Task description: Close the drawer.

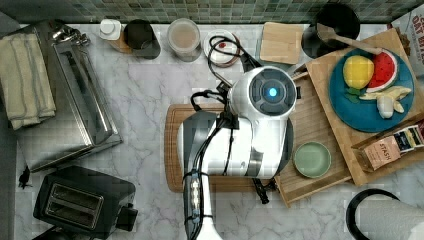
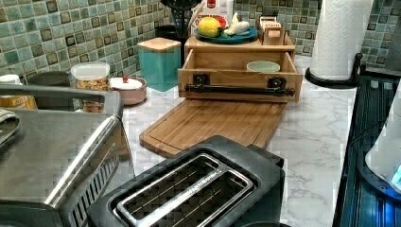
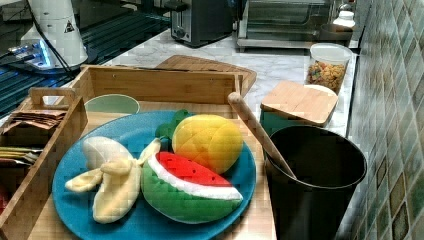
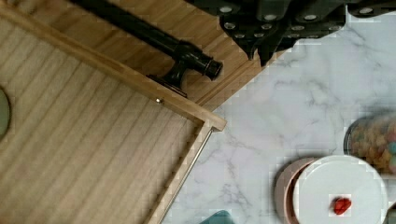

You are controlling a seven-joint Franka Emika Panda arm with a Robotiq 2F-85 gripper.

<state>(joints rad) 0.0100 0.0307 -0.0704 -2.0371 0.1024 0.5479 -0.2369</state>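
While drawer (image 2: 239, 71) stands pulled out from wooden stand (image 2: 239, 45), black bar handle (image 2: 239, 89) fronts it, cutting board (image 2: 213, 124) flat just before it. Green bowl (image 2: 263, 66) inside drawer. Bare marble counter (image 2: 317, 127) at left view's right. Gripper (image 4: 280, 21) above handle end; finger spread: cannot tell.

cutting board (image 2: 213, 124) bare before drawer (image 2: 239, 71)

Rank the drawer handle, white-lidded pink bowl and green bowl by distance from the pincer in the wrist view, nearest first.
1. Drawer handle, on the drawer front, beside the pincer.
2. Pink bowl, on the marble outside the drawer.
3. Green bowl, inside the drawer.
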